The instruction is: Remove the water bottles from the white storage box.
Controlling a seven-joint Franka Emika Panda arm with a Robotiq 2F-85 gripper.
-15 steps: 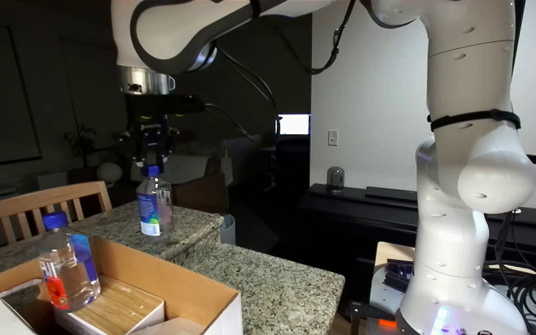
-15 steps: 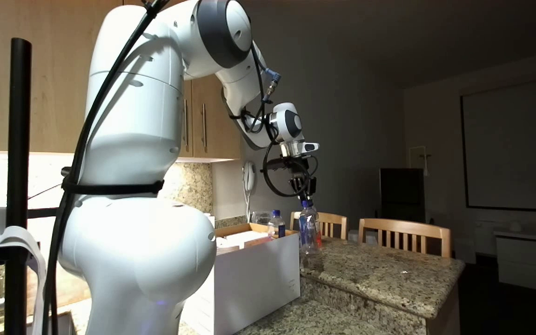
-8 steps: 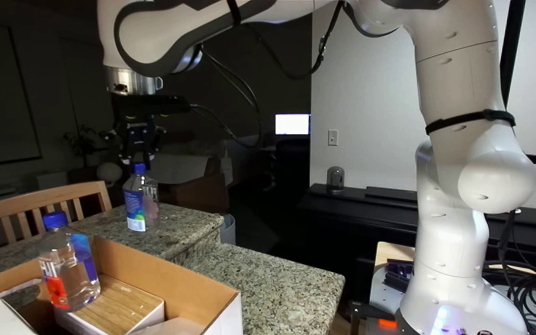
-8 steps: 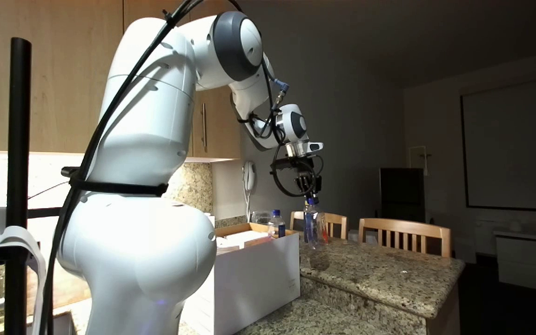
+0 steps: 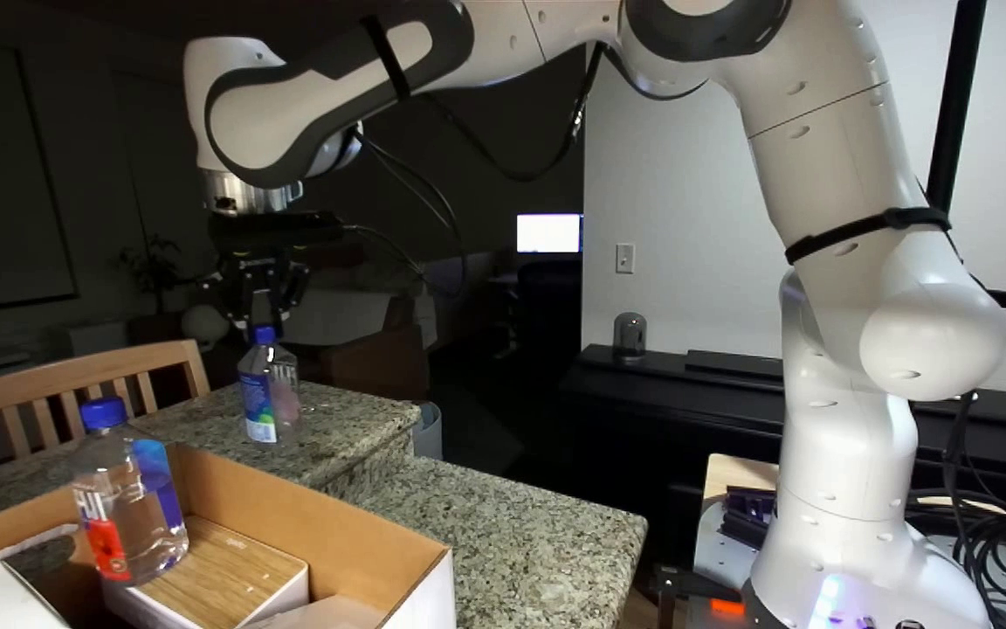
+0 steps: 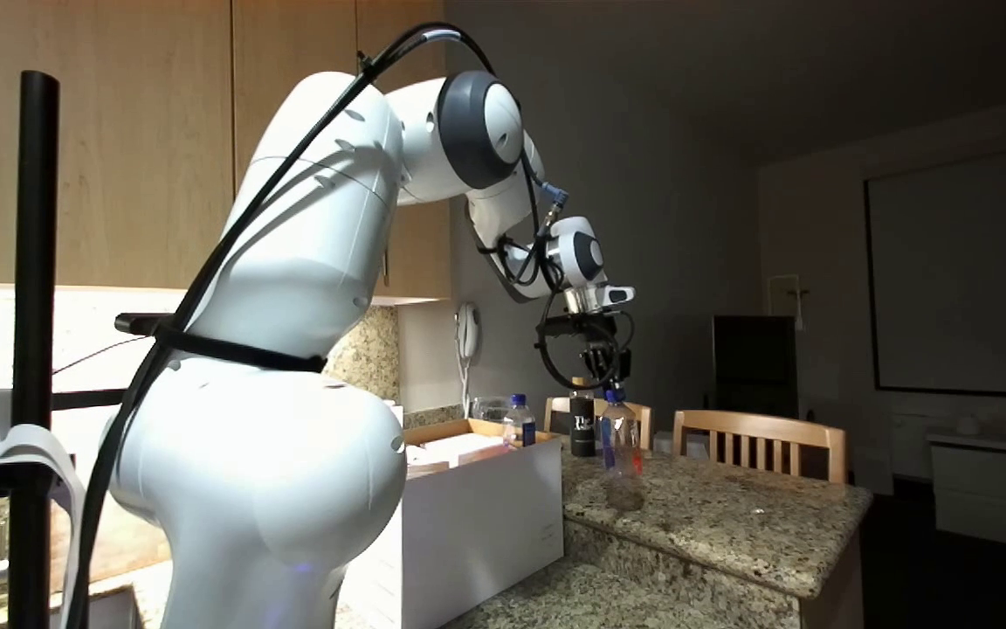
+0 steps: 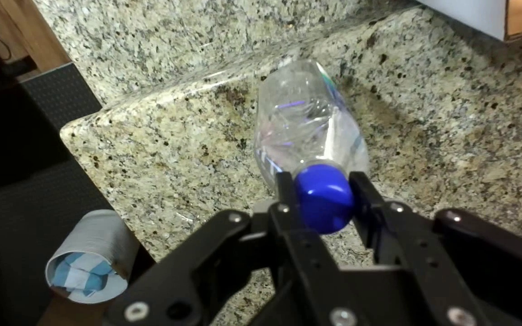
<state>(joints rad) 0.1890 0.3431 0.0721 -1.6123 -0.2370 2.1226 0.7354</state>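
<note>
Bottle point(image 7: 306, 117) in pincer point(image 7: 322, 192), blue label point(image 5: 256, 397)

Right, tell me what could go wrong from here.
The claw holds the clear bottle by its blue cap alone, so it might swing or slip.
In the wrist view its base shows near the edge of the raised counter; released there, it could topple off.
A dark bottle shows beside it in an exterior view and might get knocked, though depth is hard to judge.

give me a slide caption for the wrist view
Fingers grip a clear bottle by its blue cap, speckled counter below.
</note>
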